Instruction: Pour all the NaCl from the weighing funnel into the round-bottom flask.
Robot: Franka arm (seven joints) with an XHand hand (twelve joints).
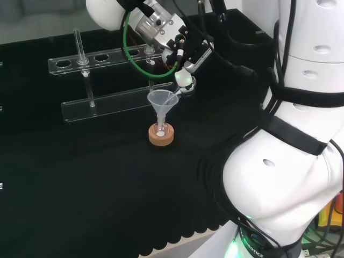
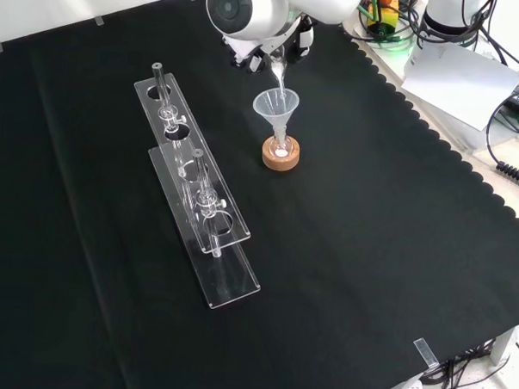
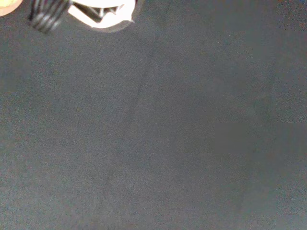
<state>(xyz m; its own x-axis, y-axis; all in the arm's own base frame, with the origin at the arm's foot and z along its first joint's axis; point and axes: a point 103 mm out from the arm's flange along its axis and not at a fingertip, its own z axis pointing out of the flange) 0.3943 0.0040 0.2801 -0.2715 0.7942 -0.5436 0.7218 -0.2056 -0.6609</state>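
Note:
A small round-bottom flask stands on a cork ring in the middle of the cloth, with a clear plastic funnel in its neck. White powder lies in the flask's bottom. The hand is up and to the right of the funnel in the head view, curled on a clear weighing funnel that tilts down with its spout over the funnel's mouth. In the front view the weighing funnel's spout points down into the funnel from above. A blurred white part of the hand shows in the wrist view.
A clear acrylic rack with holes and posts stands left of the flask in the head view; it runs along the cloth's left part in the front view. The arm's white links fill the head view's right. The cloth's scalloped edge is to the right in the front view.

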